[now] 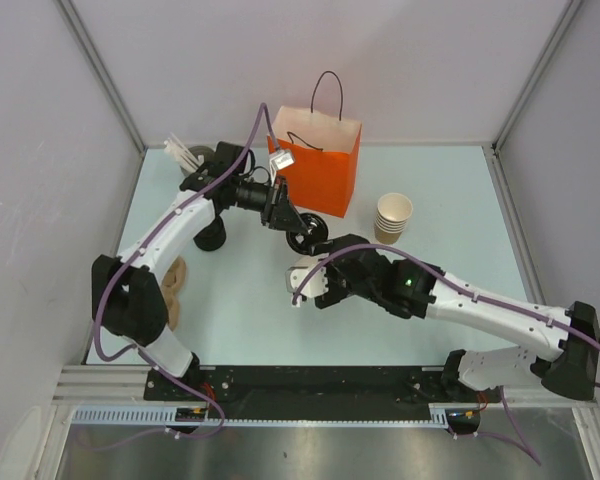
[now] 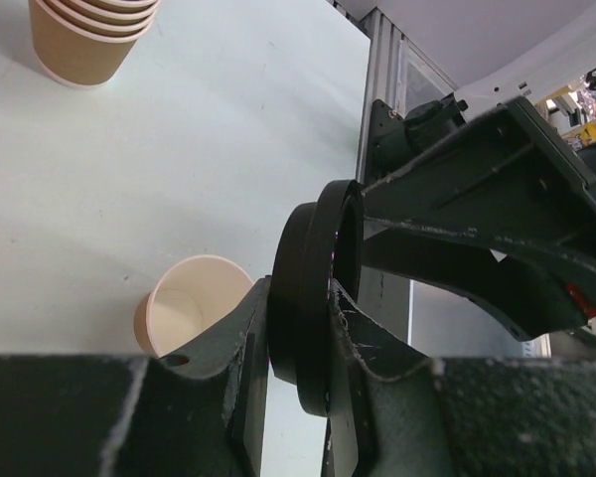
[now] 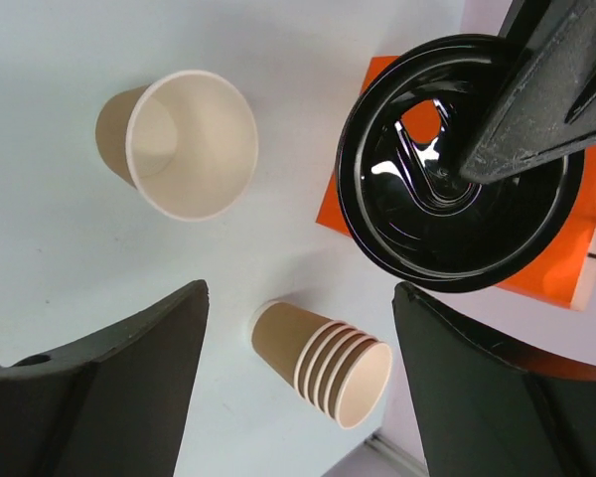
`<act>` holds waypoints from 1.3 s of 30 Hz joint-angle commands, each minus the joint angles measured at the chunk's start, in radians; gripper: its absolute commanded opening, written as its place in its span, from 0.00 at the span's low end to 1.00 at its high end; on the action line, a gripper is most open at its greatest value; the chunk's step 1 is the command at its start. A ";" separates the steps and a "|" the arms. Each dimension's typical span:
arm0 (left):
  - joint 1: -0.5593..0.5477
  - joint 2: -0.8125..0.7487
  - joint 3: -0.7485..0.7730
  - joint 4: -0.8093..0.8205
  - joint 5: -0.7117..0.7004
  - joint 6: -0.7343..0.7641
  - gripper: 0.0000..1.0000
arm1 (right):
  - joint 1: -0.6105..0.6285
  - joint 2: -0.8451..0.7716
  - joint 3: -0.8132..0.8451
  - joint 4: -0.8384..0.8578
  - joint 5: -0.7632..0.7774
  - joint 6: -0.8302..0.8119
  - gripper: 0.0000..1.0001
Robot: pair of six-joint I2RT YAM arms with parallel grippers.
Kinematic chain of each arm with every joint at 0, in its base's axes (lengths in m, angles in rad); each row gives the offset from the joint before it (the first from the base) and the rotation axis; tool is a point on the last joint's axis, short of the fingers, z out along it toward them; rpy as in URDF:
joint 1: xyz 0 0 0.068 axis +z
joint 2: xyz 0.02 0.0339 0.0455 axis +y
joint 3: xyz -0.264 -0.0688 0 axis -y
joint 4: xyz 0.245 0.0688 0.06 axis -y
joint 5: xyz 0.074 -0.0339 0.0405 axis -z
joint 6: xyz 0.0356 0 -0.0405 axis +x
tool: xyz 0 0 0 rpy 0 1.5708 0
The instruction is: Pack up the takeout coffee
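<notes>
Cup (image 3: 194,144), lidless, stands upright on the table (image 1: 460,200) beneath your right gripper (image 3: 298,288), whose fingers are spread wide and hold nothing. Your left gripper (image 2: 313,328) clamps the black lid (image 3: 397,199) on edge, near the orange bag (image 1: 320,170) and stacked cups (image 3: 323,363).

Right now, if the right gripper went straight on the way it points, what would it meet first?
Most likely bare table, between the single paper cup and the black lid in the left gripper; depth is unclear.
</notes>
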 commanded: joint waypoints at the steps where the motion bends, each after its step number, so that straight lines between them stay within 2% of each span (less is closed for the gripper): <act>1: 0.000 0.015 0.051 0.012 0.057 -0.020 0.29 | 0.041 0.033 0.011 0.143 0.131 -0.069 0.79; 9: 0.000 0.043 0.070 -0.006 0.031 -0.006 0.27 | 0.073 0.059 0.013 0.186 0.198 -0.089 0.76; 12: 0.000 0.040 0.061 0.001 0.010 -0.011 0.23 | 0.062 0.038 0.013 0.169 0.195 -0.080 0.75; 13: 0.000 0.038 0.061 0.009 0.010 -0.011 0.17 | 0.056 0.024 0.013 0.160 0.186 -0.071 0.75; 15: 0.000 0.035 0.061 0.009 0.002 -0.012 0.13 | 0.039 0.000 0.013 0.146 0.172 -0.057 0.74; 20: 0.000 0.035 0.061 0.006 -0.018 -0.012 0.19 | 0.019 -0.054 0.044 0.059 0.069 -0.008 0.74; 26: -0.001 0.047 0.067 0.001 -0.027 -0.014 0.24 | 0.053 -0.024 0.064 -0.007 -0.017 0.024 0.75; 34: -0.015 0.044 0.065 -0.002 -0.033 -0.005 0.24 | 0.090 0.050 0.065 0.048 -0.033 0.036 0.73; 39: -0.038 0.051 0.071 -0.019 -0.044 0.020 0.25 | 0.102 0.093 0.067 0.111 0.008 0.027 0.73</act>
